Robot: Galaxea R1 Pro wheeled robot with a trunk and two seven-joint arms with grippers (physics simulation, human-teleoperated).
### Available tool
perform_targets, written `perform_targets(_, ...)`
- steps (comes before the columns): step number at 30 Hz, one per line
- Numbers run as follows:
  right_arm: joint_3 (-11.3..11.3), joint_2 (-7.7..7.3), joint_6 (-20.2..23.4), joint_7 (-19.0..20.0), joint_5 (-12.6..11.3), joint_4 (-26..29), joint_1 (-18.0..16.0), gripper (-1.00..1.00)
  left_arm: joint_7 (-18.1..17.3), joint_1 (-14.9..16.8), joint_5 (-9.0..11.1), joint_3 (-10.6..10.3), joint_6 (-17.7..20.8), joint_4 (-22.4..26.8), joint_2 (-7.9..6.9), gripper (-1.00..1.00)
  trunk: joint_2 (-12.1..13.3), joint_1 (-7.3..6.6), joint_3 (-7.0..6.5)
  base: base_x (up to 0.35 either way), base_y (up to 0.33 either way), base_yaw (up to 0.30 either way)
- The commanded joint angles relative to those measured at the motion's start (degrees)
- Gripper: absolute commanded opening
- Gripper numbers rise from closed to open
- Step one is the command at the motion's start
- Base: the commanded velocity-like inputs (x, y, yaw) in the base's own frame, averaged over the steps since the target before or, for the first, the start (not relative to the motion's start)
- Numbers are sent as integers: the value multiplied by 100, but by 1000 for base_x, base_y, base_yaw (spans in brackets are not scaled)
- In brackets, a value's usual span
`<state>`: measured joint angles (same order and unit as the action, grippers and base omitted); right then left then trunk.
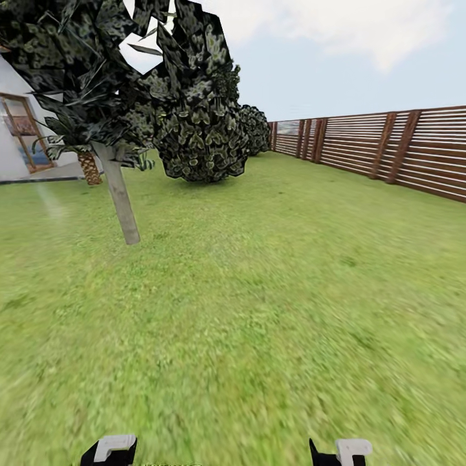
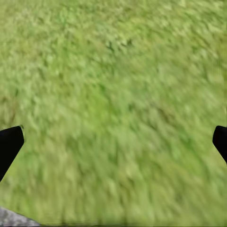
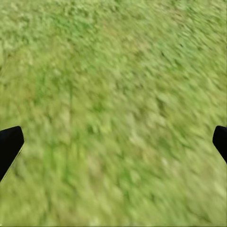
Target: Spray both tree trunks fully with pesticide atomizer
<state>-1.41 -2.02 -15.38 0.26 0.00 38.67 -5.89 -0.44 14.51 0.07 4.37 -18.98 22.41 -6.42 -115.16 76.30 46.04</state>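
In the garden, one tree stands ahead at the left, its pale grey-brown trunk (image 1: 122, 200) leaning slightly under a dark leafy crown (image 1: 77, 58). The pesticide atomizer is out of view. My left gripper (image 2: 113, 144) is open over bare grass, with its black fingertips (image 2: 9, 144) at the picture's two sides and nothing between them. My right gripper (image 3: 113, 144) is open over grass in the same way, fingertips (image 3: 9, 144) wide apart. The ends of both arms peek in at the head view's lower edge, the left arm (image 1: 110, 451) and the right arm (image 1: 342, 451).
A scaly palm (image 1: 89, 167) stands behind the tree, by a white house wall with a window (image 1: 19, 133). Large dark bushes (image 1: 200, 139) sit mid-lawn. A brown slat fence (image 1: 388, 149) runs along the right. A grey paving strip (image 2: 14, 218) borders the grass.
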Motion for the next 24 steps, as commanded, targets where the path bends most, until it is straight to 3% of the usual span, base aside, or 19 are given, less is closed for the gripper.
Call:
perform_targets(1,0,2,1,0,0,0,0,100,0,0,1,-1,0,0,0,100,0,0,0,2,0,279)
perform_targets(24,-9,0,5,0,0,0,0,100,-8,0,1,-5,0,0,1,100,0,0,0,0,0,279)
